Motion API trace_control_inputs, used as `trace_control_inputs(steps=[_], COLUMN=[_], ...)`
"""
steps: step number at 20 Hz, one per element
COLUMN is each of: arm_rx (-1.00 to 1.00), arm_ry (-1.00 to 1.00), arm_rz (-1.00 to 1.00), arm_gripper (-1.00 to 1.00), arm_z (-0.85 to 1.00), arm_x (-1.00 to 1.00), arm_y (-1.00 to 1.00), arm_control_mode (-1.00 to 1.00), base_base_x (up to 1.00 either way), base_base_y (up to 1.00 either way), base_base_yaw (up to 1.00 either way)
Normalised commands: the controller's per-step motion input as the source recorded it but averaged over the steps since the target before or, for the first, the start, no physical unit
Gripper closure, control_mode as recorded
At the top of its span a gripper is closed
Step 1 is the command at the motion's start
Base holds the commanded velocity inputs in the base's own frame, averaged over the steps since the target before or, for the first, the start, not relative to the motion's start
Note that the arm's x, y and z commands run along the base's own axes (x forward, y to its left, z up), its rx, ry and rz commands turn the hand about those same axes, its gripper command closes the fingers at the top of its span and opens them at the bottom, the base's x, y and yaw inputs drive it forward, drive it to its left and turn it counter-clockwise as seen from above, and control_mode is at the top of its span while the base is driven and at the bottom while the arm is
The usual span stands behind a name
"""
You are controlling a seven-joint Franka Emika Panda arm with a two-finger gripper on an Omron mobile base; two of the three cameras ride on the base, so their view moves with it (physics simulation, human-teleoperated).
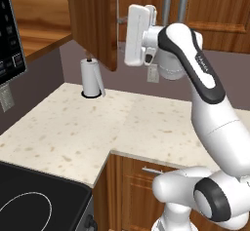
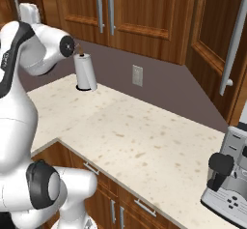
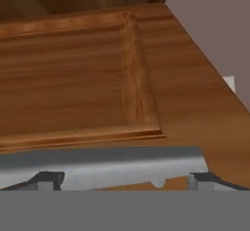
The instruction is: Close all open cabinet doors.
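Open door: we see one tall reddish-brown wooden cabinet door (image 1: 95, 23) with a recessed framed panel swung out from the upper cabinets, edge-on in the left base view, hanging above the counter's back corner.
Hand: the white two-finger gripper (image 1: 139, 32) is raised right beside that open door's outer edge; we cannot tell if it touches the wood.
Close-up: in the hand view we are staring straight at the door's framed panel (image 3: 73, 79), filling the picture at an angle, with the dark finger tips (image 3: 49, 180) low at the bottom.
Fingers: the tips sit wide apart in the hand view with the door's silver bar handle showing between them, not gripped, so we read the hand as spread and empty.
Closed doors: to the right, further reddish-brown upper doors with long vertical silver bar handles (image 2: 105, 6) sit flush in the right base view.
Counter: we have a speckled beige stone countertop (image 2: 144, 141) running round the corner below.
Paper towel: a white roll on a dark round base (image 1: 92, 79) stands upright at the back of the counter, just under the open door.
Outlet: a pale wall socket (image 2: 137, 75) sits on the grey backsplash.
Coffee machine: a silver and black machine (image 2: 229, 179) stands at the counter's far right.
Stove: a black glass cooktop (image 1: 34, 203) lies at lower left.
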Motion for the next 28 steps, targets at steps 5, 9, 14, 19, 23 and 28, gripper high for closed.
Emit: trace_control_inputs(steps=[5,9,14,19,23,28], arm_rx=[0.00,0.00,0.00,0.00,0.00,-0.05], arm_ry=[0.00,-0.01,-0.07,-0.17,-0.18,-0.07], arm_rz=[0.22,0.20,0.12,0.03,0.00,0.00], arm_gripper=[-1.00,-1.00,-1.00,-1.00,-1.00,-1.00], arm_z=[0.09,0.03,0.00,0.00,0.00,0.00], arm_x=[0.07,0.08,0.14,0.16,0.17,0.21], arm_y=[0.45,0.49,0.58,0.66,0.72,0.71], arm_control_mode=[-1.00,-1.00,-1.00,-1.00,-1.00,-1.00], base_base_x=[0.00,0.00,0.00,0.00,0.00,0.00], base_base_y=[0.00,0.00,0.00,0.00,0.00,0.00], base_base_yaw=[0.00,0.00,0.00,0.00,0.00,0.00])
